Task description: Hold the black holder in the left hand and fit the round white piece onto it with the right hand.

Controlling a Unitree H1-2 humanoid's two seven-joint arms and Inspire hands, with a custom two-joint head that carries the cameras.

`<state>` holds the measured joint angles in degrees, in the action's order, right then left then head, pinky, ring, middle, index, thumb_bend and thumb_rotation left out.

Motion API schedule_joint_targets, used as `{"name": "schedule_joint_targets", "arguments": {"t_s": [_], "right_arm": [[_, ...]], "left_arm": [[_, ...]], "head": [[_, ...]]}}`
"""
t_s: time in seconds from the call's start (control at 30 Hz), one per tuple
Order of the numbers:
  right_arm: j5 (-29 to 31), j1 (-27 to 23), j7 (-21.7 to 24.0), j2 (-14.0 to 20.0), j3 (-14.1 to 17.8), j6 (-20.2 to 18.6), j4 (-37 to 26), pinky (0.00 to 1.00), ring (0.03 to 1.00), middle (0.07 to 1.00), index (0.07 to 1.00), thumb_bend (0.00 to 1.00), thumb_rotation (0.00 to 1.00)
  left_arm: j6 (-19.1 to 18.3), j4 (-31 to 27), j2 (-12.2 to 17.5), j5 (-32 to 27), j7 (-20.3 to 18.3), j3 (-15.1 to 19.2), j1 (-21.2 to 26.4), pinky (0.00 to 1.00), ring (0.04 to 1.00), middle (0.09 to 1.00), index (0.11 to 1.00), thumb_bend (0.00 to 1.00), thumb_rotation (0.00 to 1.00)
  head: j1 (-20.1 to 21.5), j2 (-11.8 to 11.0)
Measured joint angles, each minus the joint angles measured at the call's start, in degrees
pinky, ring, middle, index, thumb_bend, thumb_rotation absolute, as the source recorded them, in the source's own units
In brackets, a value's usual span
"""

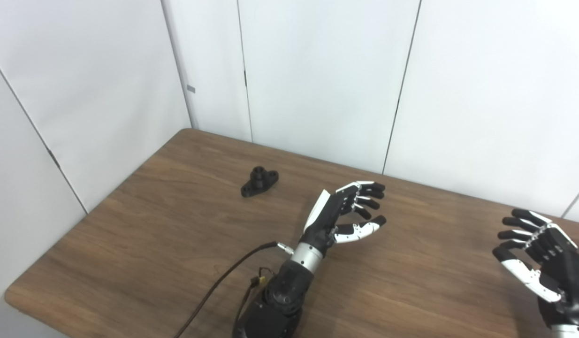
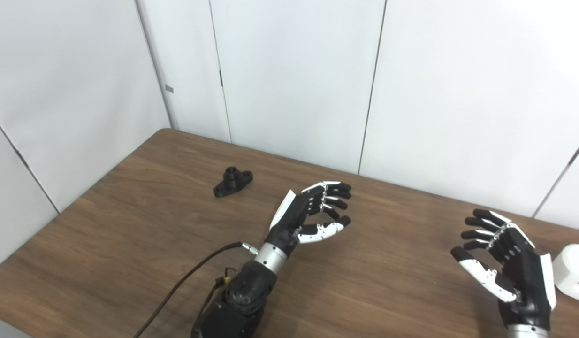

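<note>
The left hand (image 1: 341, 213), black w/ white panels, is raised over the middle of the brown wood-grain table (image 1: 153, 244), forearm rising from the near edge, palm facing right. Its fingers (image 1: 369, 190) are spread and lightly curled, thumb below, holding nothing. The right hand (image 2: 510, 263) is up at the near right, palm facing left, fingers apart and loosely bent, also empty.

The small black plastic holder (image 1: 259, 181) w/ a round central boss and two flat ears lies flat on the table at the far left, well apart from both hands. Its long axis runs diagonally, near-left to far-right, w/ the boss pointing up.

The round white piece (image 2: 573, 277) sits on the table at the right edge, just right of the right hand; it's cut off by the right eye view's border and doesn't show in the left eye view. A dark recess shows on its near side, detail hard to make out. A black cable (image 1: 224, 281) runs from the left wrist toward the near edge.
</note>
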<state>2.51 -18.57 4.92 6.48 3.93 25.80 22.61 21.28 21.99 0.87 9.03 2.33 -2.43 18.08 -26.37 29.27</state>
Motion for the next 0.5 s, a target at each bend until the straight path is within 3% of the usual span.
{"name": "schedule_joint_targets", "arguments": {"t_s": [0.33, 0.5], "right_arm": [[0.23, -0.05, 0.71, 0.21, 0.51, 0.18, -0.01, 0.46, 0.549, 0.647, 0.682, 0.65, 0.32], [0.12, -0.11, 0.73, 0.47, 0.54, 0.18, -0.01, 0.46, 0.551, 0.641, 0.680, 0.64, 0.30]], "left_arm": [[-1.67, -3.19, 1.60, 1.98, -0.83, -1.65, -1.04, 0.50, 0.593, 0.658, 0.697, 0.61, 0.00], [-5.36, -5.54, 5.37, 5.88, -2.48, -2.78, -2.21, 0.46, 0.563, 0.630, 0.660, 0.69, 0.00]], "head": [[-0.09, 0.27], [-0.26, 0.53]]}}
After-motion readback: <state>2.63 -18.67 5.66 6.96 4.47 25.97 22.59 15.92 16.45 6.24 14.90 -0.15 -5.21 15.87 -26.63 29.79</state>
